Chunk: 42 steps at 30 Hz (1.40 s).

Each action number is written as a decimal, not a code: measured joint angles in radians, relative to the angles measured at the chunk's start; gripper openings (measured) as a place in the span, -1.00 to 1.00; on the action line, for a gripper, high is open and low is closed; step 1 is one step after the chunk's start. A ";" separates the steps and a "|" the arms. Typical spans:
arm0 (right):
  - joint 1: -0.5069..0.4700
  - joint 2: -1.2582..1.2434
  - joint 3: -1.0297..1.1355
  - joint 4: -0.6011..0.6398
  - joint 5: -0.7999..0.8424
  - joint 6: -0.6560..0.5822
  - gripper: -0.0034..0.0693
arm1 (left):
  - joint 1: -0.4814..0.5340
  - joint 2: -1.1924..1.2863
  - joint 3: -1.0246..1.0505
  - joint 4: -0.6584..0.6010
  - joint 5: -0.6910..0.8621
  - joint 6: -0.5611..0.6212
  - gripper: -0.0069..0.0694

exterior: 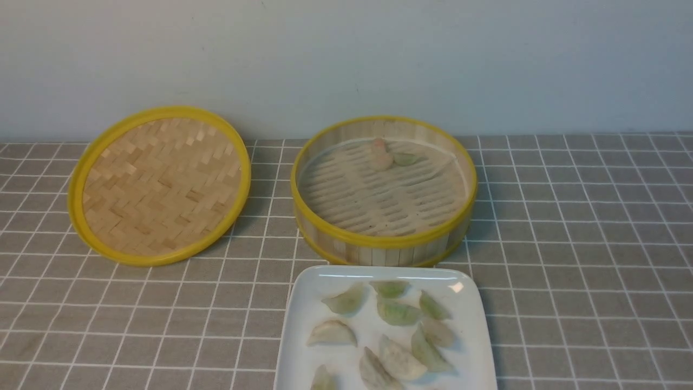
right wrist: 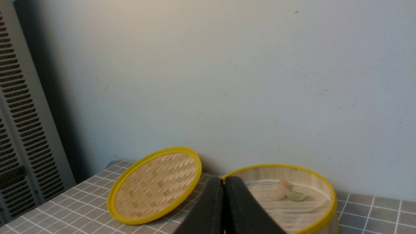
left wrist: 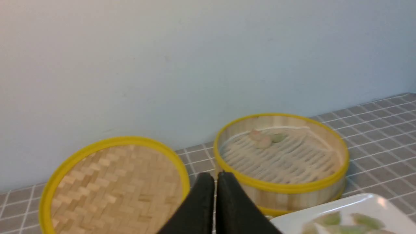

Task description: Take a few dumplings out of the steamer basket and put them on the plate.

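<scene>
Over checked cloth (exterior: 568, 227), fingers (left wrist: 201, 208) pressed together.

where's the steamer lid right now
In the front view the lid sits on the robot's left, tilted against the back wall on the checked cloth, just beside the steamer basket.

Closed right pincer (right wrist: 224, 187) before steamer basket (right wrist: 317, 180)

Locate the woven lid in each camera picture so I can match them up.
Front view: the woven lid lies at left, tilted on the checked cloth, beside the steamer basket.
Left wrist view: the lid fills the lower left, next to the shut left pincer.
Right wrist view: the lid sits low, left of centre.
Shared landmark: the steamer basket beside it, in all three.
</scene>
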<state>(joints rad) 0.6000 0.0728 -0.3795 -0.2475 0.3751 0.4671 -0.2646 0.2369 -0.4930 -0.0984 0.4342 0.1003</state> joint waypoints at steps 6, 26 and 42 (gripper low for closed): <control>0.000 0.000 0.000 0.000 0.000 0.000 -0.94 | 0.140 -0.137 0.322 0.007 -0.158 -0.016 -0.83; 0.000 0.000 0.000 -0.001 0.000 0.000 -0.94 | 0.228 -0.247 0.521 0.008 -0.066 -0.019 -0.83; 0.000 0.000 0.000 -0.001 0.000 0.000 -0.94 | 0.228 -0.247 0.521 0.009 -0.066 -0.020 -0.83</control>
<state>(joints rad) 0.6000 0.0728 -0.3795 -0.2480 0.3751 0.4671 -0.0365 -0.0106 0.0279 -0.0891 0.3680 0.0807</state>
